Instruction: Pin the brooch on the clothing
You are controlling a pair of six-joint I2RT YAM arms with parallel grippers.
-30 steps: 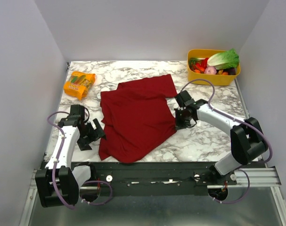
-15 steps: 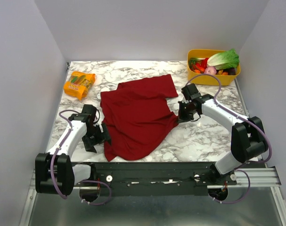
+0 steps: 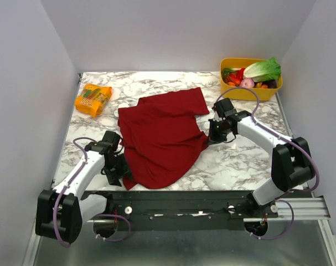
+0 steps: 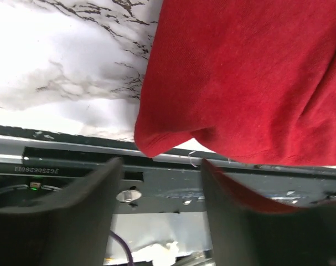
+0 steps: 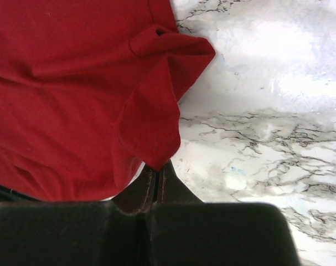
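The dark red T-shirt (image 3: 162, 136) lies crumpled on the marble table, partly folded. My right gripper (image 3: 213, 136) is at its right edge, shut on a fold of the red fabric (image 5: 151, 127); in the right wrist view the gripper (image 5: 158, 166) has its jaws pressed together on the fold's tip. My left gripper (image 3: 122, 169) is at the shirt's near left corner. In the left wrist view the left gripper (image 4: 161, 166) is open, the shirt's corner (image 4: 156, 141) just beyond the gap, and a red reflection shows on the right finger (image 4: 234, 205). The brooch is not in view.
A yellow bin (image 3: 251, 93) of vegetables stands at the back right. An orange snack packet (image 3: 93, 100) lies at the back left. A black rail (image 3: 173, 199) runs along the table's near edge, just under the left gripper (image 4: 156, 183).
My left gripper has moved right and nearer, up to the shirt's near left corner, and the hem has bunched inward. My right gripper drew the shirt's right edge back, then stayed.
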